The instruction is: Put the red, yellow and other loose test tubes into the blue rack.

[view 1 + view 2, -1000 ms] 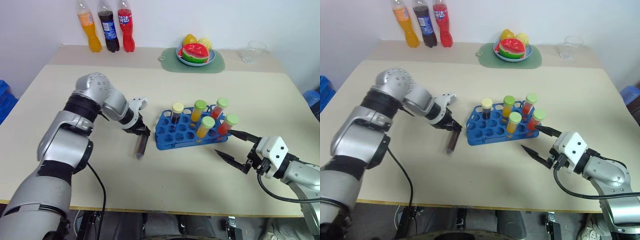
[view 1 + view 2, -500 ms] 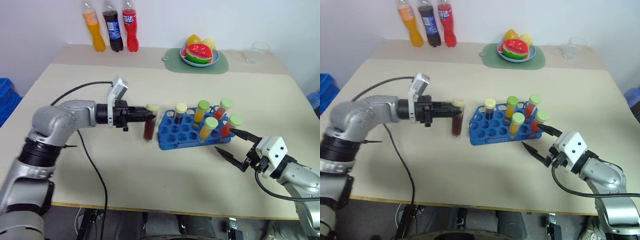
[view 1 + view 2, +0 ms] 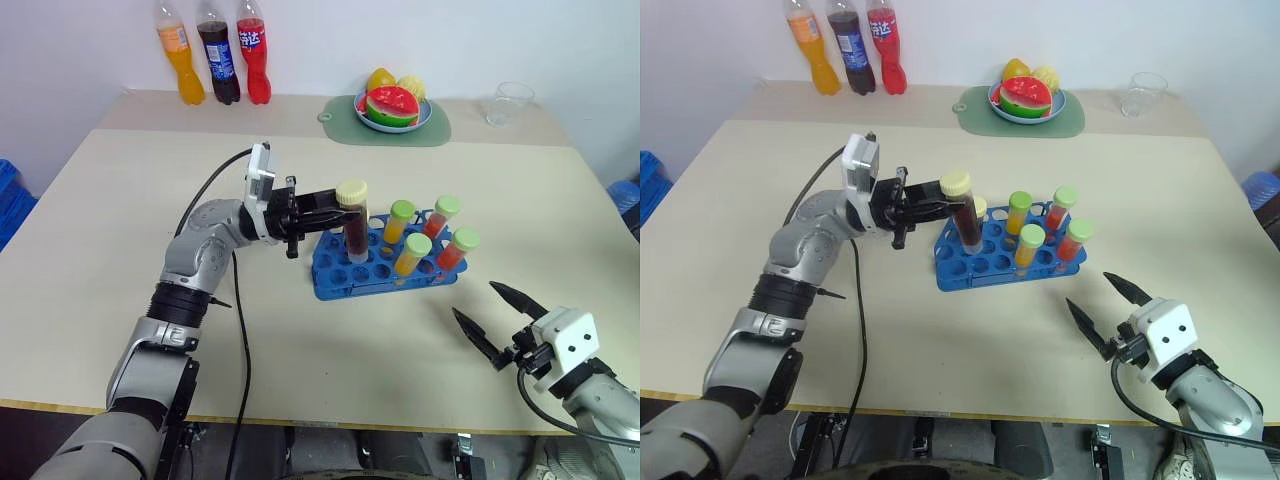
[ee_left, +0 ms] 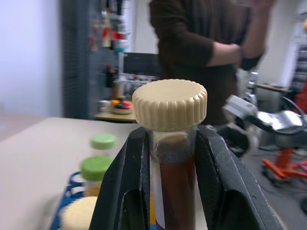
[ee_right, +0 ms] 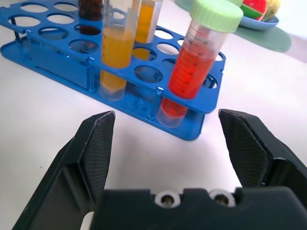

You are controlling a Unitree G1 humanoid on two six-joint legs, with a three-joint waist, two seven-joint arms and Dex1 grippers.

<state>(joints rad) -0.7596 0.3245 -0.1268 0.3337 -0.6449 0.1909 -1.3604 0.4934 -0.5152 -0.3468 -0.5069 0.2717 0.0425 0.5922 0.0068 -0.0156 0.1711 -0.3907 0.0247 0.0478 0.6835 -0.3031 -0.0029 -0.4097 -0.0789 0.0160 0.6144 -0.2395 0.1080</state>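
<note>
Left gripper (image 3: 338, 205): you have its jaws clamped on the dark brown tube (image 3: 354, 222), held upright over the blue rack's (image 3: 352, 281) left end. Right gripper (image 3: 496, 316): jaws spread wide, empty, off the rack's near right corner.

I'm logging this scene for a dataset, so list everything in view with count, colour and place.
Table: one, beige.
Blue rack: one, table centre.
Racked tubes: five; two orange-yellow, two red, green caps; one dark, pale cap.
Dark brown tube: one, pale-yellow cap, held over the rack's left end.
Soda bottles: three; orange, dark, red; far left.
Fruit plate: one, on green mat, far centre.
Clear cup: one, far right.
Person: one, dark sleeve, background.
Left tool: shut on the tube.
Right tool: open, right of rack.
</note>
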